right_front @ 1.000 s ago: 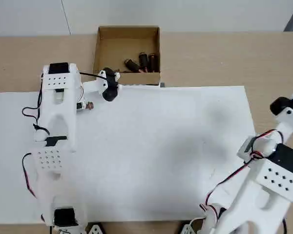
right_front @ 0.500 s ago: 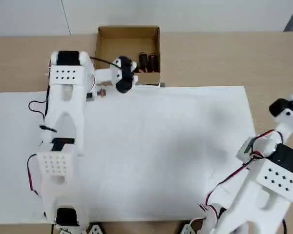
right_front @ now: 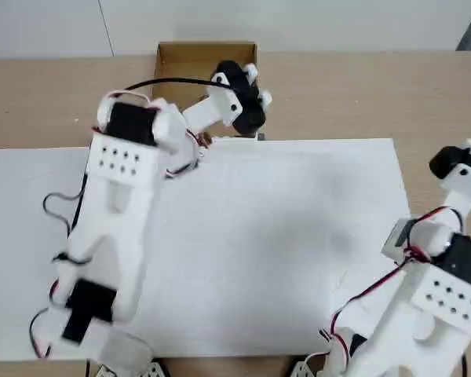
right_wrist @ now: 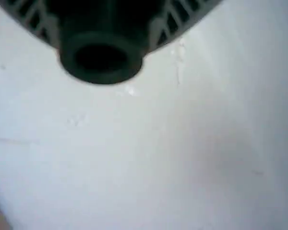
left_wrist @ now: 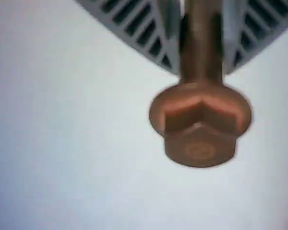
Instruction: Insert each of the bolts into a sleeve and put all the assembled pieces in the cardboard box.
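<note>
Nearby, over the white sheet (right_wrist: 192, 153), the right gripper (right_wrist: 105, 19) clamps one black sleeve (right_wrist: 100, 60), open bore facing outward. Farther, the left gripper (left_wrist: 201, 28) grips one copper bolt (left_wrist: 200, 125), shank lengthwise between jaws, hex head outward, just before the one cardboard box (right_front: 190, 55).

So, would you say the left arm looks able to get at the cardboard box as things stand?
Probably yes: the left pincer, shut on a bolt, hangs just in front of the near wall of the cardboard box. The box is open on top, and nothing stands between them.
</note>
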Tool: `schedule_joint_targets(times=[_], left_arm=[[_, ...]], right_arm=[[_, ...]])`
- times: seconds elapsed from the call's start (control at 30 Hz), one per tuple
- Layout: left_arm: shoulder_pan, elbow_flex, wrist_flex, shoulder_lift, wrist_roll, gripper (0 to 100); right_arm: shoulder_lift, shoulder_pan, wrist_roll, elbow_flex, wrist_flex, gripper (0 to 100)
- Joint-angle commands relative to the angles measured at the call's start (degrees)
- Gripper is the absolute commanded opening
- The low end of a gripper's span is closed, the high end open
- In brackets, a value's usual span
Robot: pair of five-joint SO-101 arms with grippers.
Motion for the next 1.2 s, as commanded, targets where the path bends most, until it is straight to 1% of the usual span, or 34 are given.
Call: schedule_joint_targets(times=[0.0, 0.1, 0.2, 0.3, 0.4, 0.7, 0.87, 1.0, 1.17], left_arm=[[4.04, 5.93, 1.05, -10.46, 4.31, 0], [6.24, 12.26, 0.53, -17.58, 9.76, 0], [7.30, 18.33, -3.96, -24.44, 17.23, 0], [6.95, 24.13, -8.70, -31.30, 24.88, 0], [6.95, 31.25, -12.13, -37.45, 30.24, 0], [6.86, 51.38, -21.45, -59.96, 42.55, 0], [6.86, 64.13, -28.13, -74.90, 47.47, 0], [6.86, 73.01, -34.02, -86.07, 54.68, 0], [6.86, 80.13, -35.25, -97.41, 61.54, 0]], right_arm=[[-5.32, -2.42, 2.55, -2.81, 0.22, 0.4], [-11.82, -5.23, 3.69, -2.64, 0.04, 0.4], [-17.27, -9.45, 3.78, -2.02, -0.04, 0.4], [-21.93, -12.70, 3.69, 2.29, -2.68, 0.3], [-25.71, -15.34, 3.43, 7.47, -5.85, 0.3], [-39.52, -22.29, 3.43, 21.71, -15.96, 0.3], [-46.29, -25.45, 3.69, 29.27, -19.21, 0.3], [-50.95, -27.65, 3.78, 35.16, -21.76, 0.3], [-56.92, -33.54, 3.87, 40.44, -23.34, 0.3]])
